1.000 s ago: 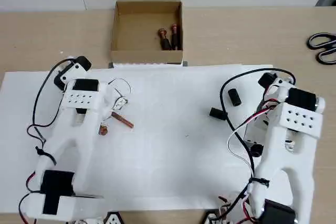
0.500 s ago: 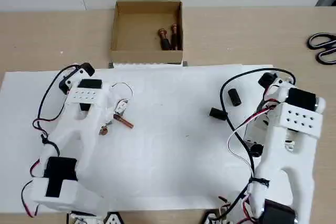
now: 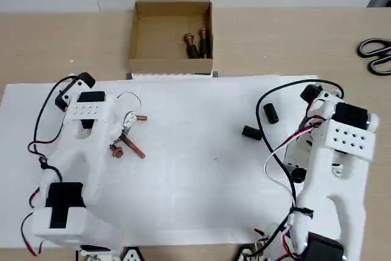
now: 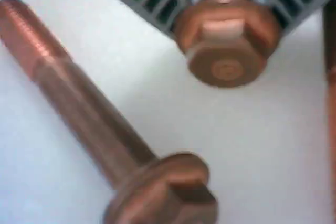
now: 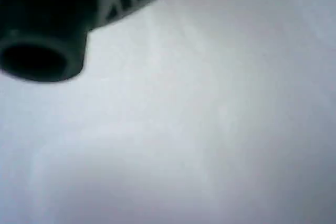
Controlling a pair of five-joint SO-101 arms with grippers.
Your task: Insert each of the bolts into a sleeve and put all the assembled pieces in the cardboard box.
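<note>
Table [image 3: 275, 35]: tan wood, carrying the cardboard box [image 3: 139, 35] and all else.
White sheet [image 3: 201, 194]: flat on the table, far edge right up against the box's near wall.
Right arm [image 3: 333, 169]: on the sheet, well apart from the box, off to its right and toward the near side.
Left arm [image 3: 85, 151]: on the sheet, near side of the box, slightly to its left.
Cardboard box: open-topped, upright on bare wood at the far side.
Scissors [image 3: 376, 53]: black-handled, on bare wood far to the right of the box.
Assembled pieces [image 3: 197, 45]: two, inside the box, side by side in its right near corner.
Left gripper [image 3: 130, 121]: out on the sheet in line with the box's left wall; ribbed grey pads pressed together on the held bolt [image 4: 226, 45] behind its head.
Held bolt: copper, hex head toward the wrist camera, tip pointing right.
Loose bolt [image 3: 133, 148]: copper, flat on the sheet, diagonal, just past the left gripper away from the box.
Right gripper [image 5: 79, 30]: under the right arm, pinching the held sleeve [image 5: 39, 59].
Held sleeve: black, open end toward the wrist camera.
First loose sleeve [image 3: 270, 112]: black, on the sheet, right of the box, between box and right arm.
Second loose sleeve [image 3: 252, 131]: black, near the first, not touching it, a little farther from the box.
</note>
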